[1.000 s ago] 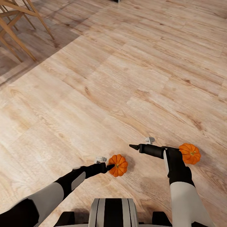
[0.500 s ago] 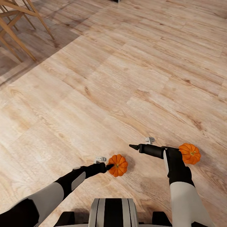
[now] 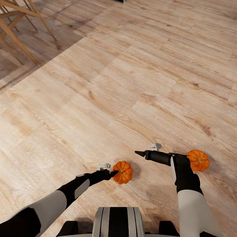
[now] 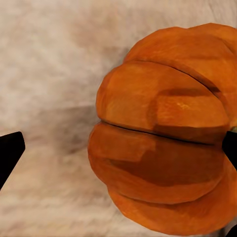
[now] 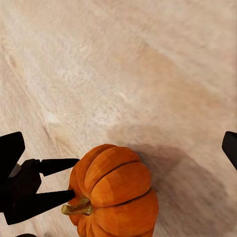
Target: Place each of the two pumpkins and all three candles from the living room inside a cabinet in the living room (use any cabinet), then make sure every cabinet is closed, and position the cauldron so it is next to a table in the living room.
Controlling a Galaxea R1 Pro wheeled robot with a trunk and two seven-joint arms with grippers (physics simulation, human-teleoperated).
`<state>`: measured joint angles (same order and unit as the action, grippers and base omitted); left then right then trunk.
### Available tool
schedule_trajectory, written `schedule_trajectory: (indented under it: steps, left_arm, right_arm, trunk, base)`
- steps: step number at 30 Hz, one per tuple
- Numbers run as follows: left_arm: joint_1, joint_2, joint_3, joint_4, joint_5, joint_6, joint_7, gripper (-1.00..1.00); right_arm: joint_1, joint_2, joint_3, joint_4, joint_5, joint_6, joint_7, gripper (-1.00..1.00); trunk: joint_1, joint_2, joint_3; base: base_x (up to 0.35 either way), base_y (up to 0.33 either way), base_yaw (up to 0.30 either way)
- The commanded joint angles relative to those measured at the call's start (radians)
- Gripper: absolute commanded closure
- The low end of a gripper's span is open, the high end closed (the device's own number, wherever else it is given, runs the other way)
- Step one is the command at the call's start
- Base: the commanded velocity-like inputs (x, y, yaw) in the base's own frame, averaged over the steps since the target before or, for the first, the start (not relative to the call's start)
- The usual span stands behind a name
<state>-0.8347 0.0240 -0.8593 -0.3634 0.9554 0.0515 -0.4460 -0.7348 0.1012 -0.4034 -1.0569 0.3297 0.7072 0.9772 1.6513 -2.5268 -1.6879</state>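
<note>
Two orange ribbed pumpkins lie on the wooden floor. The nearer pumpkin sits right at the tips of my left gripper, whose fingers stand wide apart with the pumpkin partly between them, off to one side. My right gripper hovers open above the floor, pointing left, and looks down at that same pumpkin and the left fingers beside it. The second pumpkin rests just behind my right wrist. Candles, cabinet, cauldron and table are out of view.
Light wooden legs of chairs stand at the far left on a darker patch of floor. Pale plank flooring stretches ahead. My base shows at the near edge.
The left gripper and the nearer pumpkin have shifted a hair to the left; the right arm and the second pumpkin have stayed put.
</note>
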Motion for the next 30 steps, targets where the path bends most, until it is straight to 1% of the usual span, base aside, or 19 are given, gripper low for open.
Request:
schedule_trajectory:
  steps: [1,8,12,20,27,30]
  left_arm:
    - [0.000,0.000,0.000,0.003,-0.007,-0.001,0.030,-1.00]
    - [0.000,-0.008,0.000,0.003,-0.010,0.000,0.031,-1.00]
    - [0.000,-0.024,0.000,0.003,-0.010,0.000,0.037,-1.00]
    - [0.000,-0.025,-0.001,0.003,-0.010,0.001,0.038,-1.00]
    - [0.000,-0.026,-0.001,0.003,-0.010,0.001,0.038,-1.00]
    - [0.000,-0.026,-0.001,0.003,-0.010,0.002,0.037,-1.00]
  right_arm:
    - [0.000,0.000,0.000,0.000,0.000,0.000,0.000,-1.00]
    - [0.000,0.000,0.000,0.000,0.000,0.001,0.000,-1.00]
    - [0.000,0.000,0.001,0.000,0.001,0.001,0.000,-1.00]
    - [0.000,0.000,0.002,0.000,0.000,0.001,0.000,-1.00]
    - [0.000,0.000,0.001,0.000,0.000,0.001,0.001,-1.00]
    - [0.000,0.000,0.002,0.000,0.000,0.002,0.001,-1.00]
  trunk:
    - [0.000,0.000,0.000]
    - [0.000,0.000,0.000]
    - [0.000,0.000,0.001]
    - [0.000,0.000,0.004]
    - [0.000,0.000,0.005]
    - [0.000,0.000,0.006]
  base:
    - [0.000,0.000,0.000]
    - [0.000,0.000,-0.011]
    - [0.000,0.000,-0.141]
    - [0.000,0.000,-0.089]
    - [0.000,0.000,-0.011]
    - [0.000,0.000,-0.139]
